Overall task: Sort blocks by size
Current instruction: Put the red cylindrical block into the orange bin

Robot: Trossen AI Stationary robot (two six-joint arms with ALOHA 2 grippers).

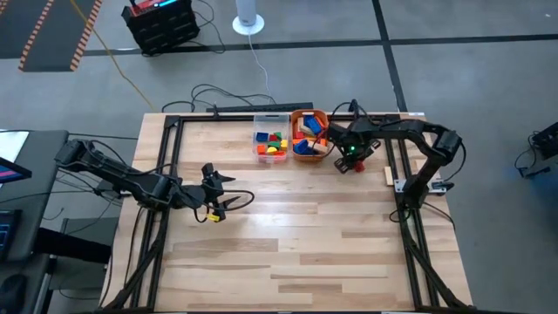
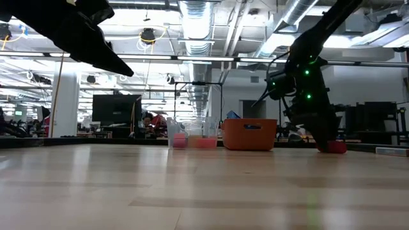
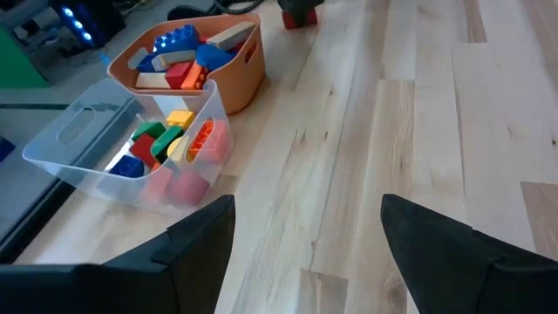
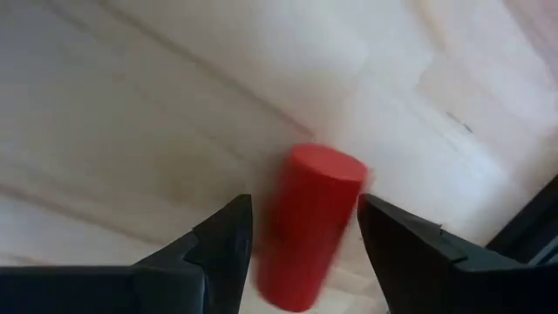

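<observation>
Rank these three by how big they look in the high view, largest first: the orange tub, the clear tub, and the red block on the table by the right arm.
1 and 2. Orange tub and clear tub: they look about alike, so I won't rank them.
3. Red block: clearly smallest, partly covered by the right arm.

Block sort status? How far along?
Mostly done: blocks already fill the clear tub and the orange tub. In hand: the right gripper is low beside the orange tub, its fingers straddling a red block on the table. No other loose block shows. The left gripper waits open mid-table.
</observation>
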